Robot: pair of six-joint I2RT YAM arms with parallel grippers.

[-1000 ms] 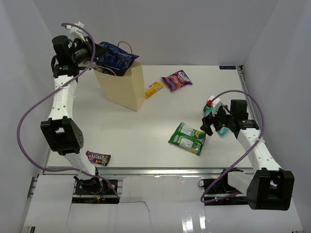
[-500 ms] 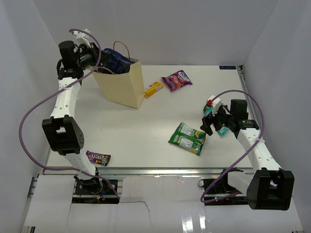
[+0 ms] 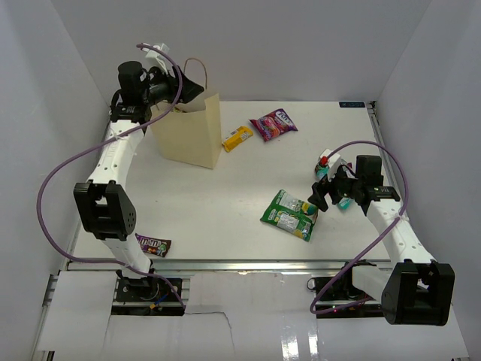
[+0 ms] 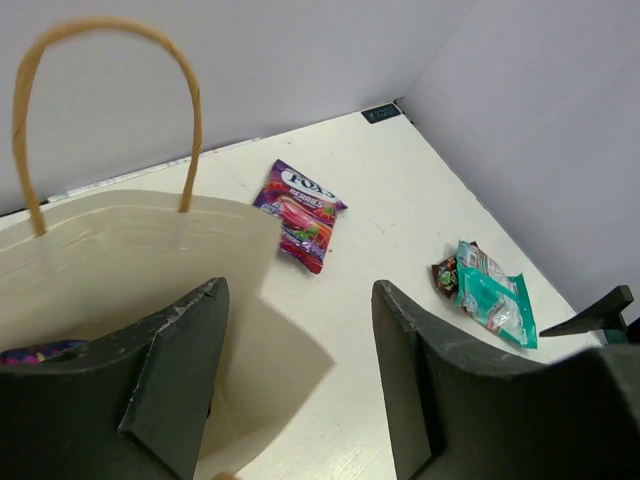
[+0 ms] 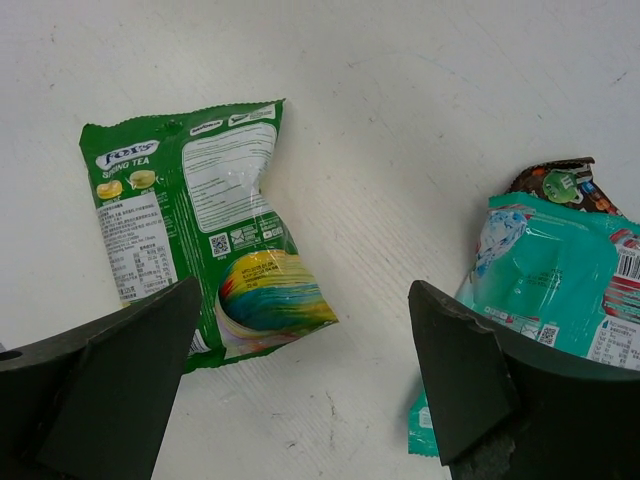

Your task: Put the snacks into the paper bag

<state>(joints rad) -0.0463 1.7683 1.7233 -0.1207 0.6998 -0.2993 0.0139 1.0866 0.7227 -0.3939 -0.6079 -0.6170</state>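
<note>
Presently, paper bag (image 3: 188, 139) stood upright at far left; left gripper (image 4: 300, 290) hung over its mouth, jaws apart, empty. Dark blue sliver (image 4: 40, 352) showed inside, probably the chip bag; the rest of the interior was hidden. Lying on the table (image 3: 225, 188): green packet (image 5: 200, 260), teal packet (image 5: 550, 270), pink packet (image 3: 273, 123), yellow bar (image 3: 237, 138), dark candy pack (image 3: 152, 244). Right gripper (image 5: 305, 290) hovered spread and empty between green and teal. Step judged: next pick, which called for lowering onto one flat packet and pinching an edge. Brown scrap (image 5: 560, 185) at the teal packet's top corner was part of an M&M's pack.
</note>
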